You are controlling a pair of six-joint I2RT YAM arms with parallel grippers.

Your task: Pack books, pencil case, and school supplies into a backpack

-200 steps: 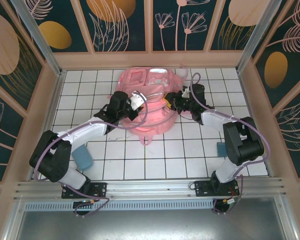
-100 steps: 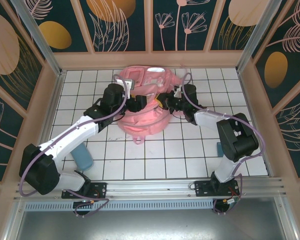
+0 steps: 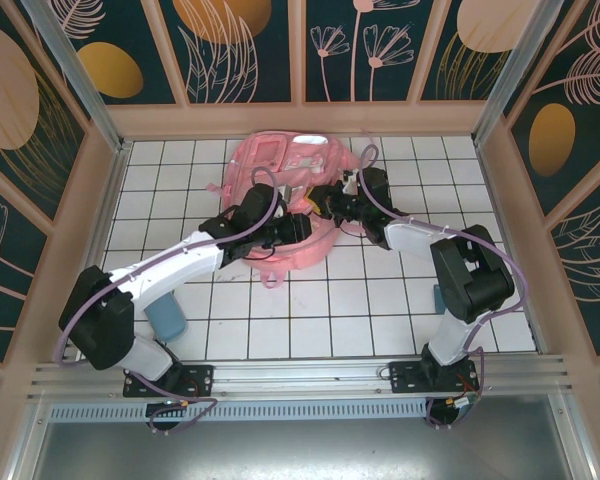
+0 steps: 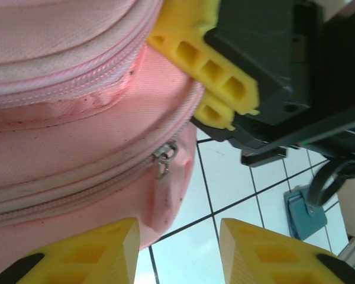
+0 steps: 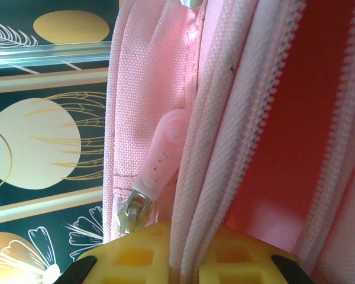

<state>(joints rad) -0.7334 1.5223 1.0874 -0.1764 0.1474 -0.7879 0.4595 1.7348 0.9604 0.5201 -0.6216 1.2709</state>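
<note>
top view: the backpack (image 3: 280,165) lies at the upper centre of the frame on the tiled table (image 3: 380,300), with both arms reaching to its near edge. the right gripper (image 3: 327,206) is closed narrow on a fold of pink fabric beside the zip track; in the right wrist view the pink zip pull (image 5: 164,146) sits just left of its fingers. the left gripper (image 4: 177,232) stands partly open with nothing between its fingers, at the bottom of the left wrist view, just below a metal zip tab (image 4: 163,158). likely faults: the thin fold may slide out of the right pinch if the soft bag is pulled, letting the mouth fall shut; the left fingers may catch cloth instead of the small tab; the two grippers, close together, may collide. a blue object (image 3: 165,316) lies at the lower left, unpacked.
</note>
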